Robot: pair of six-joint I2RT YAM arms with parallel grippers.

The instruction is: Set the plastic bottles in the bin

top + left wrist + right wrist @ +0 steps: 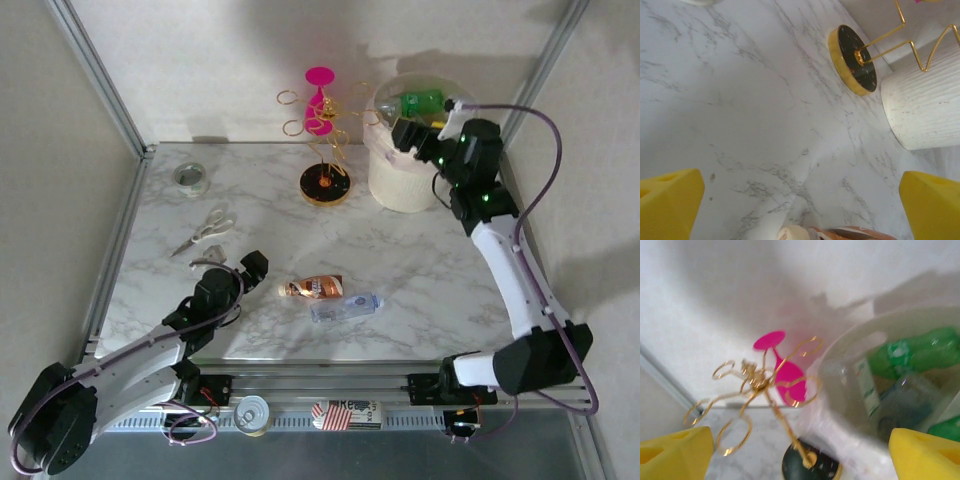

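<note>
The right gripper hangs over the rim of the bin, its jaws spread wide with nothing between them. Past its yellow pads I can see down into the bucket. The left gripper sits low over the table, jaws just as wide and empty, with the orange-brown bottle just ahead of its fingers.

That looks like the next pick to me. I'd bring the pads down either side of the body rather than the neck, and close across it squarely, since it lies on its side and could roll. A clear bottle with a blue cap lies just beside it, close enough to get nudged. In the cream-white bin, a green bottle lies on top of other clear ones.
</note>
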